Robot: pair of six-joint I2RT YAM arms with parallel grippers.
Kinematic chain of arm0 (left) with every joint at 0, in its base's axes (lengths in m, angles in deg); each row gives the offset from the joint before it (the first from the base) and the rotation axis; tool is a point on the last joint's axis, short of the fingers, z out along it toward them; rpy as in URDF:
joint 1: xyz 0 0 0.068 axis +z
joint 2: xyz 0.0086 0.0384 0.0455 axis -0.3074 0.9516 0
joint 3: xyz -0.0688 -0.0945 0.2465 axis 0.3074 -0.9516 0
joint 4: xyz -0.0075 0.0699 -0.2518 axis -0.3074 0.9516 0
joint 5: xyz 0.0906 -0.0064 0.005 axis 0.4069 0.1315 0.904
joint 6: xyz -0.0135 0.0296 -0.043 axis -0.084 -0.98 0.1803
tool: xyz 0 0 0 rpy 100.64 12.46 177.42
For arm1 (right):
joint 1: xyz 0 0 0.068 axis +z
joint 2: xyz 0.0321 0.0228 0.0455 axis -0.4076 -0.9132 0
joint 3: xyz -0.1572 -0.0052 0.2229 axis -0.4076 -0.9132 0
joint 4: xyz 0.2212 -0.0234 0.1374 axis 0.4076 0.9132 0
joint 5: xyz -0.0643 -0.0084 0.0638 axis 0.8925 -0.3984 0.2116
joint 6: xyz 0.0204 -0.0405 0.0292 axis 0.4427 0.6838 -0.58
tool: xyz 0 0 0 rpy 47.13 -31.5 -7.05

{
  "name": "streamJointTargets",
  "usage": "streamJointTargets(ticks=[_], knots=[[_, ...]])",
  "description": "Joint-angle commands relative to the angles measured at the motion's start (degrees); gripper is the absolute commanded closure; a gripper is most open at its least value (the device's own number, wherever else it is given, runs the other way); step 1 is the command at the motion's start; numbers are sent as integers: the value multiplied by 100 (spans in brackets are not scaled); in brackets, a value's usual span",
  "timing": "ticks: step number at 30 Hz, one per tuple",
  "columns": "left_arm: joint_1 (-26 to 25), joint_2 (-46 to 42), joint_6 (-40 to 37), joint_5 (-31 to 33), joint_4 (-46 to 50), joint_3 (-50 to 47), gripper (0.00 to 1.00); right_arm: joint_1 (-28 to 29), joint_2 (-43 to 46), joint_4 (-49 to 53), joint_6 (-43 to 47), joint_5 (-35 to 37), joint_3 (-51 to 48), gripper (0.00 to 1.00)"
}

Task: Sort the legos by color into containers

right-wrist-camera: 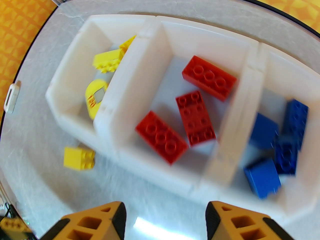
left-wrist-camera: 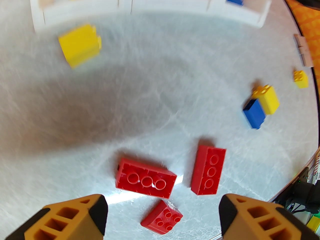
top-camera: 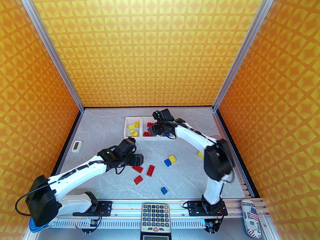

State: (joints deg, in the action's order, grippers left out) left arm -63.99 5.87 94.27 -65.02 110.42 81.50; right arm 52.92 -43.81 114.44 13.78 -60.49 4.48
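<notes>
The containers [top-camera: 143,137] are three joined white bins at the back centre. In the right wrist view [right-wrist-camera: 125,94] they hold yellow legos [right-wrist-camera: 107,61] on the left, red legos [right-wrist-camera: 162,136] in the middle and blue legos [right-wrist-camera: 265,177] on the right. My right gripper [right-wrist-camera: 165,216] hovers open over their near wall, holding nothing. A yellow brick [right-wrist-camera: 78,159] lies just outside the yellow bin. My left gripper [left-wrist-camera: 163,209] is open above three loose red bricks [left-wrist-camera: 145,179], [left-wrist-camera: 208,170], [left-wrist-camera: 162,219]. A blue brick [left-wrist-camera: 254,112] touches a yellow one [left-wrist-camera: 268,100].
A lone blue brick [top-camera: 164,190] lies near the front and a yellow one [top-camera: 200,155] by the right arm. A white device [top-camera: 76,145] sits at the left edge, a pinkish pad [top-camera: 215,137] at the right, and a calculator [top-camera: 155,217] on the front rail.
</notes>
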Motion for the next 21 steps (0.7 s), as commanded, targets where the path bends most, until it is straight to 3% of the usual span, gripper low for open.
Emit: streamJointTargets(ticks=[1,8,21], knots=[[-200,112,784,85,-75,-222,20,34,532,-110,95,129,-471,42],[-606,377,1430,93,-411,-535,19,35,1216,-68,141,328,-1263,42],[-614,1078,1117,49,-544,-147,19,33,1569,-154,52,476,-1816,42]])
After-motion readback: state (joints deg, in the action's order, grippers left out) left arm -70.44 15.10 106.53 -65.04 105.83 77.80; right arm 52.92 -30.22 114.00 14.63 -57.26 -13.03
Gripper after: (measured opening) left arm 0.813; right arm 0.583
